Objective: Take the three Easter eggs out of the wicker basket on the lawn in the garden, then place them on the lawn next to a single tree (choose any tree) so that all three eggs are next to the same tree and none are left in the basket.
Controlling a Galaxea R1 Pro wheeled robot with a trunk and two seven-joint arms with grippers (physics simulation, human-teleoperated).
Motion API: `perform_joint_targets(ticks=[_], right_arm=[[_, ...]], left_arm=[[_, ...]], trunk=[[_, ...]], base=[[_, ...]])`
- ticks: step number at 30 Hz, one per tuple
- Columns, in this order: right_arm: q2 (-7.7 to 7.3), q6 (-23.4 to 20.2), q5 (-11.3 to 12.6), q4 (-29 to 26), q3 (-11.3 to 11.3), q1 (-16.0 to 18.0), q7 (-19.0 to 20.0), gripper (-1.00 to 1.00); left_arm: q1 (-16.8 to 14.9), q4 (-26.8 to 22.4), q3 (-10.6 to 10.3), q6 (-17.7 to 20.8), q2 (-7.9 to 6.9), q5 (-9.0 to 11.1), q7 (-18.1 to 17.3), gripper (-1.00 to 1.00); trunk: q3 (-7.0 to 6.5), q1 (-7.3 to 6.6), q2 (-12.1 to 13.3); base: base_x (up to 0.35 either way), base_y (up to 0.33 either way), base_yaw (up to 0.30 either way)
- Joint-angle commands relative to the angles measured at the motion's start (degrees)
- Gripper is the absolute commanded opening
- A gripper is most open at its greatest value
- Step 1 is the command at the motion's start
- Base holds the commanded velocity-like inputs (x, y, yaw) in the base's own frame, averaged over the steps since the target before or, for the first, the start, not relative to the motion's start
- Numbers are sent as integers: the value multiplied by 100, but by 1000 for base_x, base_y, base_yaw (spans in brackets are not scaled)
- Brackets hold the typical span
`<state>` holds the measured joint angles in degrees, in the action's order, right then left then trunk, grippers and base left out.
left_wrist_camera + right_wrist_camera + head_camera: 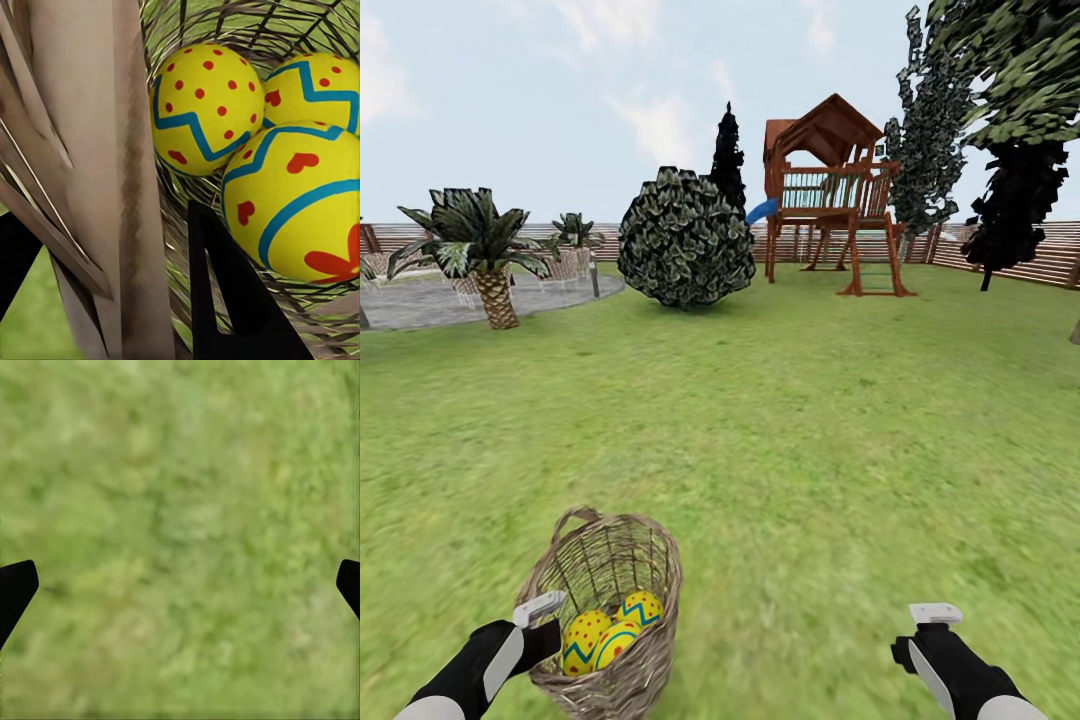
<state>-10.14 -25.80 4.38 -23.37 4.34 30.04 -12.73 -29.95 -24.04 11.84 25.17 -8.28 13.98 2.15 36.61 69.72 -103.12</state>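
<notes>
Head view: the wicker basket (605,610) is held up over the lawn (810,430) by the left gripper (538,607), which grips the basket's near rim. The basket is brown open weave, deep and rounded, with a loop handle at its far rim. All three Easter eggs (605,632) lie inside it, packed against one another; each is yellow with a blue zigzag band and red marks.

In the left wrist view the eggs (247,142) show at close range through the weave: one with red dots, two with red heart-like marks. One dark finger (232,300) lies inside the basket just below the nearest egg; a broad wicker strip (105,172) of the rim stands between the fingers. The fingers are closed on the rim and grip it.

The right gripper (935,613) hovers over bare grass, well to the right of the basket. In the right wrist view its two dark fingertips (15,589) sit at opposite edges, spread wide, with only mottled green lawn (180,532) between them.

Surroundings: flat grass extends ahead of both grippers to a slatted wooden fence (1050,255). Far ahead stand a rounded dark mottled bush (687,238), a wooden playset (835,195) with a blue slide (762,211), and a palm (480,250) beside a grey paved patch (470,298). Dark-leaved trees (1010,130) stand far ahead to the right. The ground between is open.
</notes>
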Motion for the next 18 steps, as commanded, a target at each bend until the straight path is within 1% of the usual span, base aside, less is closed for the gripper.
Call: perform_joint_targets(ticks=[1, 5, 18], right_arm=[[-6, -33, 47, -10, 48, 2, -34, 100], [-6, -43, 54, -10, 45, 2, -15, 100], [-15, -57, 62, -10, 32, 2, -11, 100]], left_arm=[[-2, -13, 17, 32, 2, 75, 22, -100], [-2, -13, 14, 34, 7, 75, 22, -100], [-3, -13, 12, 33, 10, 70, 22, -100]], trunk=[[-13, -23, 38], [-97, -111, 199], [-333, -397, 720]], base=[[0, 0, -9], [0, 0, -180], [0, 0, -269]])
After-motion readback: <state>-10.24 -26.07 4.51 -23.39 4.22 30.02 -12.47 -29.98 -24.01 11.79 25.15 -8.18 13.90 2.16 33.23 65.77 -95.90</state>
